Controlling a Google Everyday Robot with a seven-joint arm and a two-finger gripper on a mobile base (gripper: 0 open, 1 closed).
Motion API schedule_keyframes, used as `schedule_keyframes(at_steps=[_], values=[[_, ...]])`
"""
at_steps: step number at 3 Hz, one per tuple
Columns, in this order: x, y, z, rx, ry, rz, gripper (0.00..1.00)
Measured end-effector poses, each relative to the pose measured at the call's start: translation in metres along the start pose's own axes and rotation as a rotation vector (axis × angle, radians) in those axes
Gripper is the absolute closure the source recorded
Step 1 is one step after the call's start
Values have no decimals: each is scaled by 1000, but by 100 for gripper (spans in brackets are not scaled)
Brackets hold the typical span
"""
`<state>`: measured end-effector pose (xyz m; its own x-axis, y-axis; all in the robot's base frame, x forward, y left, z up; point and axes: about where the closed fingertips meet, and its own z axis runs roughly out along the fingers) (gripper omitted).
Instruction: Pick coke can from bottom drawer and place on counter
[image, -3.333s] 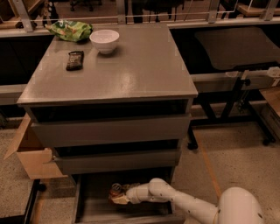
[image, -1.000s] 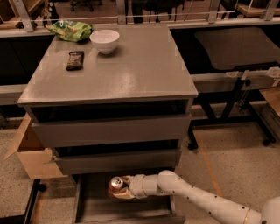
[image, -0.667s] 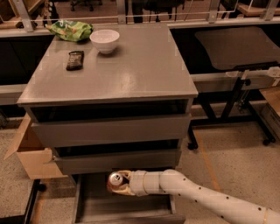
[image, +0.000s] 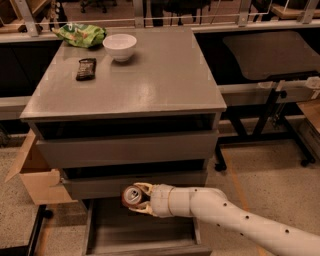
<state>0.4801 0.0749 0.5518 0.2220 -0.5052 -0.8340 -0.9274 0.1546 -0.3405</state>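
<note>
Nearest the camera, the bottom drawer (image: 142, 231) stands pulled out, and its flat grey floor shows between the side walls. The white arm (image: 240, 220) reaches in from the lower right and crosses over the drawer's right side. At its end the gripper (image: 136, 199) is pinching the coke can (image: 131, 195), with one pale finger (image: 142, 187) curved over the can and the other under it. The can is held tilted with its silver top and pull tab turned toward the camera. It is raised off the drawer floor, in front of the lower edge of the middle drawer (image: 100, 186).

To the left of the cabinet, an open cardboard box (image: 36, 180) sits on the speckled floor. Above the middle drawer, the top drawer (image: 127, 149) is closed.

The counter (image: 155, 80) spreads out above them, grey and slightly glossy. A dark packet (image: 86, 68) lies on its left part. Behind that, a white bowl (image: 119, 46) stands upright near the far edge. A green bag (image: 80, 35) lies at the far left corner, just beside the bowl. To the right, a black table (image: 270, 50) stands apart from the cabinet.
</note>
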Motion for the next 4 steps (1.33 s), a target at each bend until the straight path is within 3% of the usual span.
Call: schedule_keyframes(at_steps=[1, 2, 4], values=[[0, 0, 0, 0, 0, 1, 100], [-30, -21, -18, 24, -14, -86, 100], [-119, -79, -71, 88, -16, -307, 100]])
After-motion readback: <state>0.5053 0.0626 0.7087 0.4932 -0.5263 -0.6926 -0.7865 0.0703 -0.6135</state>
